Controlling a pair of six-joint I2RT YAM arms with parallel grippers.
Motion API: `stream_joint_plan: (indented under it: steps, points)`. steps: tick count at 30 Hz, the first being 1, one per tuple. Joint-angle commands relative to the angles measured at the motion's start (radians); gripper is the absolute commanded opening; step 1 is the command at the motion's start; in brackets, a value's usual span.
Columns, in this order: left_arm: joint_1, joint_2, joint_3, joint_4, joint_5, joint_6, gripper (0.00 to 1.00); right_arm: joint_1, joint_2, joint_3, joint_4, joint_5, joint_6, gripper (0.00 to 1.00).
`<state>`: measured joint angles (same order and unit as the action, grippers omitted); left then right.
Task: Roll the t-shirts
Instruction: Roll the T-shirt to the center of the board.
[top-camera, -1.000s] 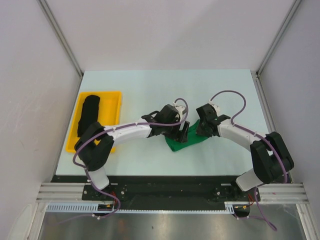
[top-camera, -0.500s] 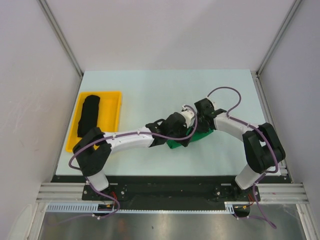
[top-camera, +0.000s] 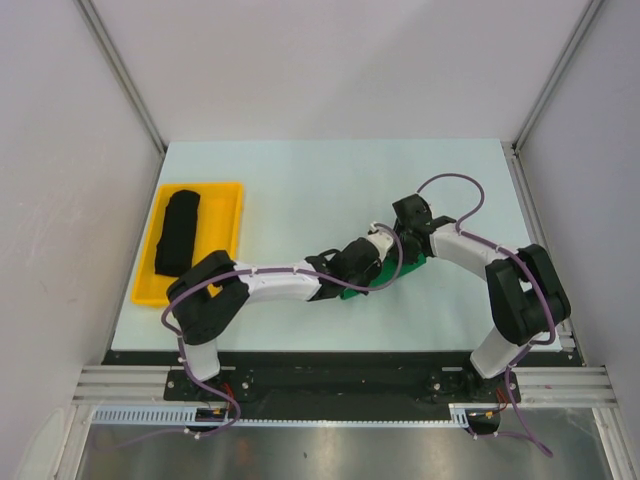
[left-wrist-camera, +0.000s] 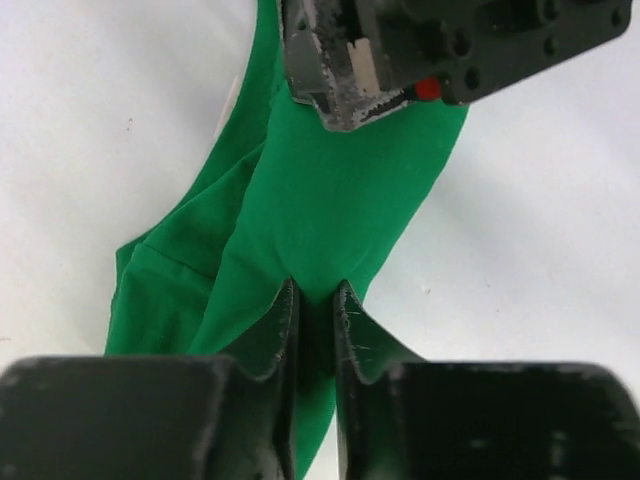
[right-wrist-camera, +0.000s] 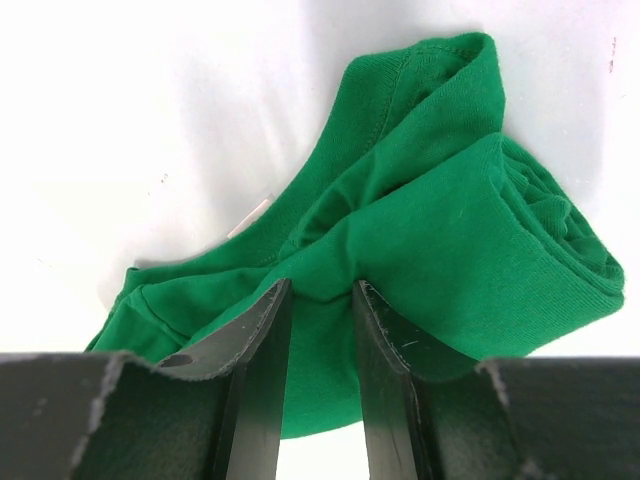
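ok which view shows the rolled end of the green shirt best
Right wrist view: the green t-shirt sits close and the coiled layers of its rolled end face the camera. Left wrist shows only a smooth length of cloth, pinched in the left gripper. From the top, just a green sliver shows between the arms.

Bright, even overhead light washes the table (right-wrist-camera: 120, 120) beyond the fingers (right-wrist-camera: 255, 350) almost to white, a soft grey shadow lies just past the green t-shirt (right-wrist-camera: 450, 250), whose weave is crisp ahead of the fingertips (right-wrist-camera: 275, 298), while the finger bases nearest the lens blur into black.
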<state>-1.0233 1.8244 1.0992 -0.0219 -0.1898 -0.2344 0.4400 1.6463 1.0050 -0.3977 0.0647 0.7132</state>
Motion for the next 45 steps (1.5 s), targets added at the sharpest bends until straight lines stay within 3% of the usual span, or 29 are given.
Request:
stream_joint_plan:
  steps: [1, 5, 6, 10, 18, 29, 40, 45]
  points:
    - [0.005, -0.008, -0.048, 0.002, 0.061, -0.051, 0.11, -0.003, -0.008, 0.004, -0.035, 0.006, -0.008, 0.36]
    - [0.005, -0.031, -0.082, 0.004, 0.145, -0.152, 0.07, -0.001, -0.020, 0.004, -0.049, 0.020, -0.012, 0.36]
    - [0.005, -0.034, -0.087, 0.004, 0.170, -0.178, 0.00, 0.002, -0.037, 0.004, -0.052, 0.023, -0.012, 0.39]
    - [0.002, -0.043, -0.117, 0.019, 0.289, -0.302, 0.00, 0.003, -0.098, 0.004, -0.081, 0.055, -0.023, 0.42]
    - [-0.012, -0.060, -0.163, 0.106, 0.377, -0.528, 0.00, 0.005, -0.272, -0.011, -0.211, 0.135, -0.026, 0.43]
    - [-0.027, -0.051, -0.234, 0.255, 0.434, -0.755, 0.00, 0.000, -0.595, -0.250, -0.282, 0.136, 0.031, 0.43]
    - [-0.027, -0.037, -0.204, 0.252, 0.452, -0.748, 0.00, 0.002, -0.427, -0.255, -0.155, 0.107, 0.002, 0.38]
    - [-0.015, -0.066, -0.142, 0.159, 0.441, -0.652, 0.22, 0.000, -0.344, -0.232, -0.132, 0.107, -0.018, 0.39]
